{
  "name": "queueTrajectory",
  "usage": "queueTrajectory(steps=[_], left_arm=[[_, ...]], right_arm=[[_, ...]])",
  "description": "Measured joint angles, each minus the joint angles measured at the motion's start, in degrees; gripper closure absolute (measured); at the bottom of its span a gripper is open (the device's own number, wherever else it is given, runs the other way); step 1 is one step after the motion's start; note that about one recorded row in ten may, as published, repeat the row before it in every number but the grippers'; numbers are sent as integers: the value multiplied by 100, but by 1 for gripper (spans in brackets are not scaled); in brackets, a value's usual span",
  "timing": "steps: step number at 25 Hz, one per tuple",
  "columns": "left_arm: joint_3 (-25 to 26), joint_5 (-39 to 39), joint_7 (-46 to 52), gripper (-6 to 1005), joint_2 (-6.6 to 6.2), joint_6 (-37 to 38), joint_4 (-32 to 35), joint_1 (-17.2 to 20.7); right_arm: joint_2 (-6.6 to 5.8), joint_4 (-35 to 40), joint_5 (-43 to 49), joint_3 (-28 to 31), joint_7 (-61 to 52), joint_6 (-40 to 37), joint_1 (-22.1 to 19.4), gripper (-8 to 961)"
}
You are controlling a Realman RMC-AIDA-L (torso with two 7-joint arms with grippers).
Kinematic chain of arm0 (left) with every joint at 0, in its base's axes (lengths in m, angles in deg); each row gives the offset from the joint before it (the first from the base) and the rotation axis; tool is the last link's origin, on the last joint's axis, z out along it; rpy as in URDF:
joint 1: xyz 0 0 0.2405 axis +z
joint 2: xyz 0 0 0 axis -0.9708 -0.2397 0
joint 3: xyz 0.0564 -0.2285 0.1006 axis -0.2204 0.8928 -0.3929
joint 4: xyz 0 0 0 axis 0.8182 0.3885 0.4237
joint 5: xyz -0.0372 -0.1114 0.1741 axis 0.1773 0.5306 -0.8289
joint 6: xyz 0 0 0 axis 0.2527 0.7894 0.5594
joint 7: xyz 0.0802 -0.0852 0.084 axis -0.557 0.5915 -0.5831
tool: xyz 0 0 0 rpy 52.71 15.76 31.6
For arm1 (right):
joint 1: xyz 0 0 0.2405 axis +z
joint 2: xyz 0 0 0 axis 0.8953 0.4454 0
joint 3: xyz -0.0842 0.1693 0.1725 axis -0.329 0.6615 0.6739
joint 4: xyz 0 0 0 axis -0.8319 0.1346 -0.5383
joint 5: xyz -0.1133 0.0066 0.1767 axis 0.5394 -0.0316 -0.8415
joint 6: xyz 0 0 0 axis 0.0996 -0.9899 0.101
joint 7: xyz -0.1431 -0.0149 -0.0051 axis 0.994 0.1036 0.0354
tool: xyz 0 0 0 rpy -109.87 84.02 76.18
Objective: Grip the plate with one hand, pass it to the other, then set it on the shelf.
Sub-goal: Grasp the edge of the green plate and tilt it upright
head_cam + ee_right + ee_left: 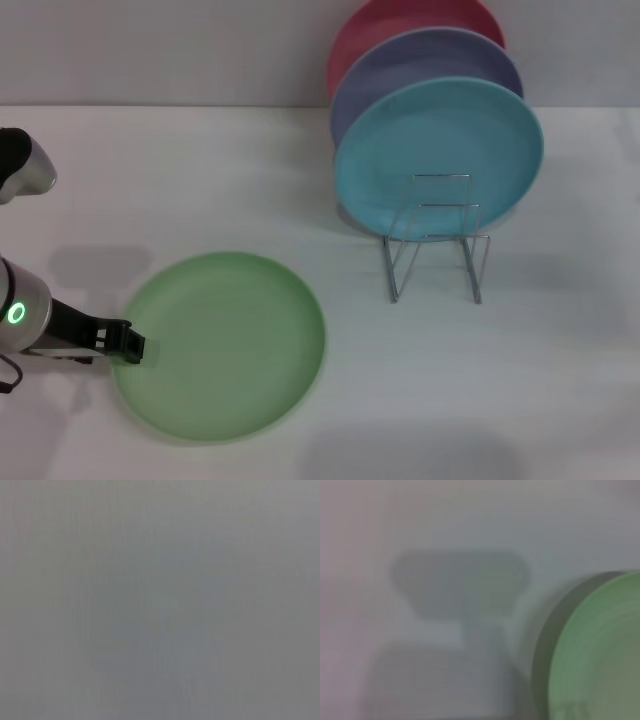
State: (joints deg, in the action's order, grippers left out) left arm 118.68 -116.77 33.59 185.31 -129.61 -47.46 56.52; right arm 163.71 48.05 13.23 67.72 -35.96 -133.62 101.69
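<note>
- The plate (222,345), light green, lies flat on the white table (200,170), near side of the work area and over toward my left.
- My left gripper (128,342) sits at the plate's left rim, coming in low and pointing steeply down. The plate's body extends away from the fingertips toward the right, so the coming move turns on this rim contact.
- A round plate has no long axis to line up with; only the rim edge matters.
- The left arm is plainly the nearer one. The right gripper appears in no view, and its wrist camera gives only blank grey.
- Fingers: the dark tips meet the rim in the head view, but I cannot tell whether they are spread around the edge or closed on it. The left wrist view shows only the plate's rim (600,650) and a shadow on the table, no fingers.
- My reading: the plate is not lifted. It looks flat, with a thin shadow beneath.
- The shelf (436,240), a silver wire rack, stands well apart to the right and farther back. A turquoise plate (438,158) leans upright in it, with a lavender plate (420,70) and a pink plate (400,25) behind; the front loops look bare.
- Judgement: the rim grasp is the step in hand; hand-off and racking remain.
</note>
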Motion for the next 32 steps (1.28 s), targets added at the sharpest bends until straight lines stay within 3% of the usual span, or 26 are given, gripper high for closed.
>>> queueTrajectory(steps=[32], left_arm=[[-63,-42,-64,678,-3,69,359,-166]], right_arm=[[19,-18,0,-20,-26,-17,-35,196]])
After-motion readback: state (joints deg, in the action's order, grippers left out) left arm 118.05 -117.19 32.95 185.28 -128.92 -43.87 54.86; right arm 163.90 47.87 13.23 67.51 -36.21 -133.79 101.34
